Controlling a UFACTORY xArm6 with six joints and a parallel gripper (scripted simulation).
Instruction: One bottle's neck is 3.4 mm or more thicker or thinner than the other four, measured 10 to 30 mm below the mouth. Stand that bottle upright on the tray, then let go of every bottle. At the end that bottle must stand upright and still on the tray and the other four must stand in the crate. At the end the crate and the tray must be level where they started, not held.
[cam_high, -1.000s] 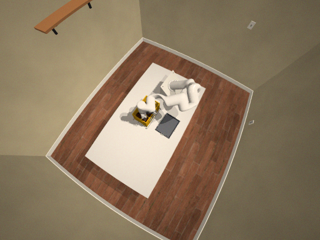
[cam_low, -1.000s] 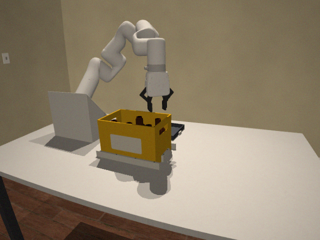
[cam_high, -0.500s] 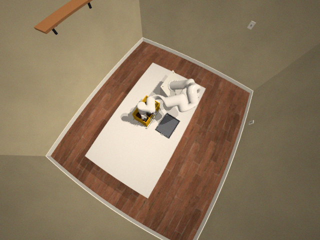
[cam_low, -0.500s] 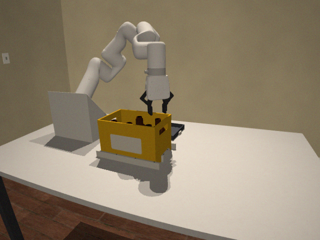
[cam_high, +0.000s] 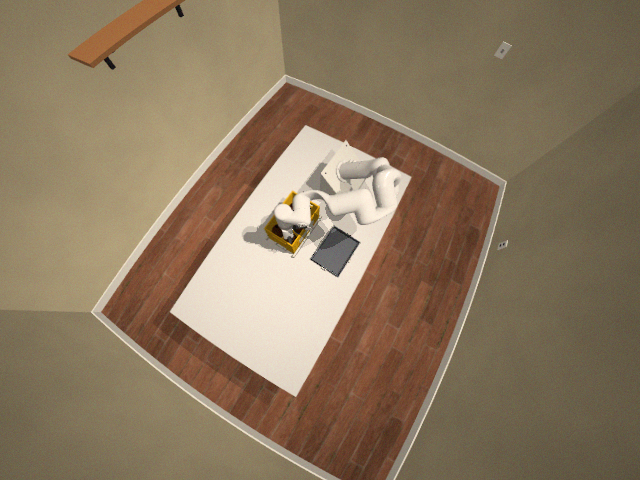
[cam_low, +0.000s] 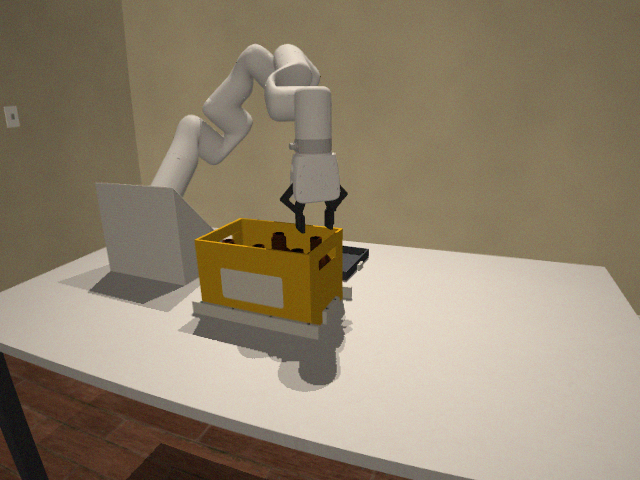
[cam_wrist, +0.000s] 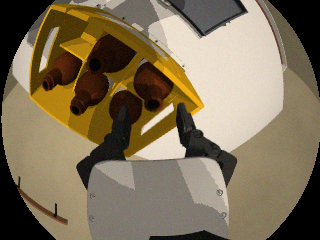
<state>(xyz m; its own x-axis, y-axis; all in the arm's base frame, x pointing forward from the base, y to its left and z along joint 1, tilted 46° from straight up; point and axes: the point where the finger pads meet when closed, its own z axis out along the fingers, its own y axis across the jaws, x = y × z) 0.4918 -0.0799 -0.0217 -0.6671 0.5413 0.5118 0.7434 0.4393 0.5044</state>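
A yellow crate (cam_high: 272, 226) (cam_low: 211, 263) (cam_wrist: 176, 75) stands on the white table and holds several brown bottles. Their necks show over the rim in the exterior view, among them one (cam_low: 279, 240) in the middle and one (cam_low: 315, 242) by the right wall. My gripper (cam_low: 314, 226) (cam_wrist: 153, 112) is open and empty. It hangs just above the crate's right end, its fingertips at about rim height, over the right-hand bottle (cam_wrist: 155, 83). Another bottle (cam_wrist: 127, 103) stands beside my left finger. The dark grey tray (cam_high: 334, 251) (cam_low: 356, 255) lies empty beyond the crate.
The crate rests on a flat pale base plate (cam_low: 248, 317). The arm's grey wedge-shaped mount (cam_low: 139, 237) stands left of the crate. An orange wall shelf (cam_high: 124, 31) hangs far off.
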